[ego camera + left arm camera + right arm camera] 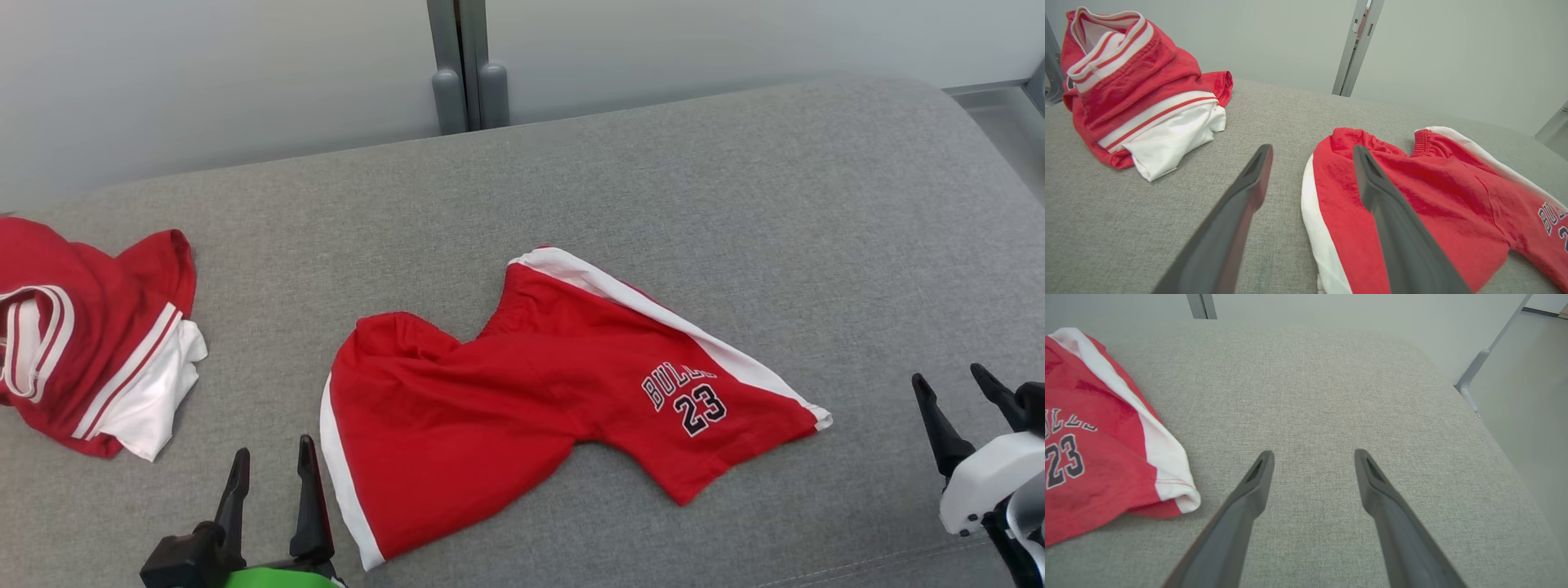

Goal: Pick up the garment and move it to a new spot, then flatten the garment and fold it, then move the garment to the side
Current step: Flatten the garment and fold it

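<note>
Both left gripper (274, 445) and right gripper (947, 372) apart and empty, either side of red shorts (522, 392).

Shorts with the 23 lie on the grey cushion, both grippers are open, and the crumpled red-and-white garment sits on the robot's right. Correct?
Not quite: the head view shows the crumpled garment on the robot's left. The rest holds: the shorts lie on the grey cushion, and the left gripper and right gripper are both open.
</note>
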